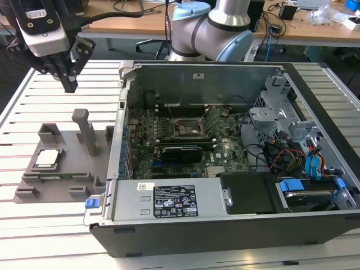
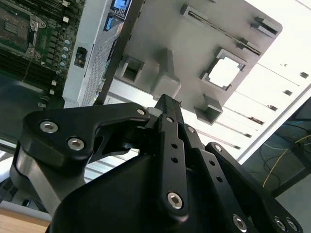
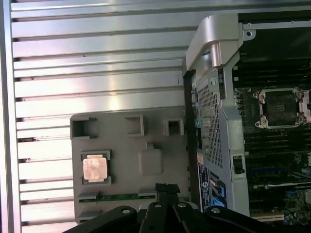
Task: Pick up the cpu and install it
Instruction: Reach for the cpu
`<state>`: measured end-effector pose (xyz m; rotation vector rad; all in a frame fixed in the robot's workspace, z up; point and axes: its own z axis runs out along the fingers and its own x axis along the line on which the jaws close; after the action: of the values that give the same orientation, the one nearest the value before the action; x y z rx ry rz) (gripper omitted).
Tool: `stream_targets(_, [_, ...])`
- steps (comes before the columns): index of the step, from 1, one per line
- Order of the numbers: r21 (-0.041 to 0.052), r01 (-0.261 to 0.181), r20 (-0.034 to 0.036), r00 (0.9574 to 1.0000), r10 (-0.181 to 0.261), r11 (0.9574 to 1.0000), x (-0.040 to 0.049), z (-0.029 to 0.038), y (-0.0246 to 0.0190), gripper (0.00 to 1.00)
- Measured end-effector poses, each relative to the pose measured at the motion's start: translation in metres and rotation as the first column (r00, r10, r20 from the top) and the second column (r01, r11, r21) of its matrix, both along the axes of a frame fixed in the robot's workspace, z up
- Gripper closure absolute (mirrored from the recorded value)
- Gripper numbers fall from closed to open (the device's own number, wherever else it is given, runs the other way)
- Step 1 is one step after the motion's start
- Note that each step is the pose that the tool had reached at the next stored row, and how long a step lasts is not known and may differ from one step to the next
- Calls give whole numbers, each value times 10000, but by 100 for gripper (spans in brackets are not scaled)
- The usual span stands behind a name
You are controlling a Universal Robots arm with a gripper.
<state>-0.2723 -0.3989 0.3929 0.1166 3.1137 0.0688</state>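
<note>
Above fixture (image 1: 70, 169), gripper (image 1: 70, 87) clear of cpu (image 1: 46, 159)

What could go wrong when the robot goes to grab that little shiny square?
The cpu sits in a recess of the grey fixture, so the pincer hovering above might tilt it. The tall post close by could get bumped. Carried over the case wall to the socket, it might slip.
</note>
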Motion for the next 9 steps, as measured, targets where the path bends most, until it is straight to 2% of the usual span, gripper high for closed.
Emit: stream_targets(9, [0,0,0,10000,0,10000,-90,0,0,89])
